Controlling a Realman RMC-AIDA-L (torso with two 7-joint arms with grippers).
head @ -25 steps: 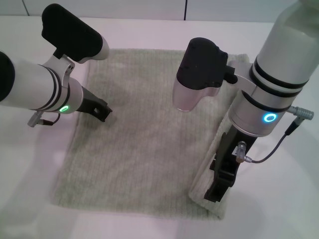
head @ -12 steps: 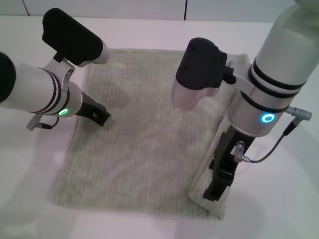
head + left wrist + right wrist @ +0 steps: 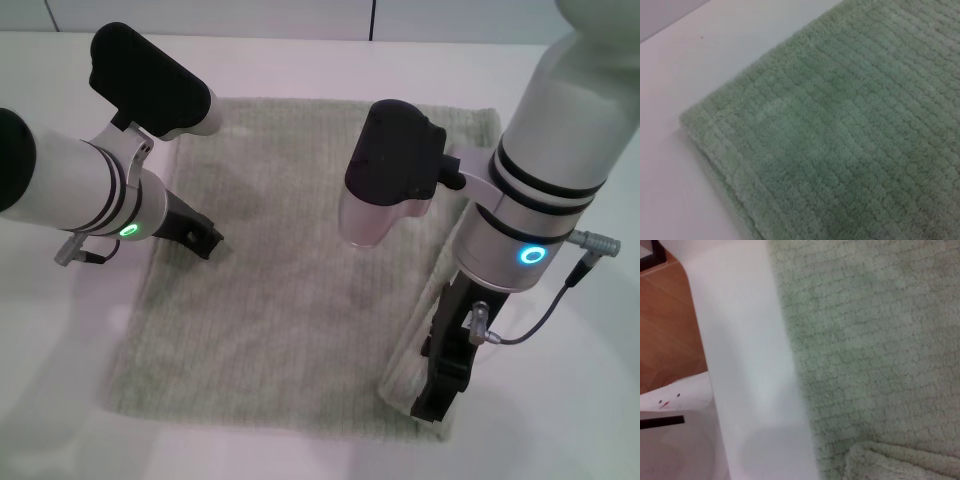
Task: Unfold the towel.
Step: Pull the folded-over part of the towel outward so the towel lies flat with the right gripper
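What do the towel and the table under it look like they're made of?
The towel looks like soft looped terry, probably cotton: pale green, matte, with fine ribbed rows and a hemmed edge. The table seems a smooth, hard white laminate or plastic with a faint sheen; which one is unclear.

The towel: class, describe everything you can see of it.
The towel is a pale grey-green terry cloth with fine ribbed stripes, lying mostly flat on the white table. Along the robot's right side a strip is folded up and over, forming a raised edge. The right pincer is at that fold near the front corner; the left pincer is over the left edge.
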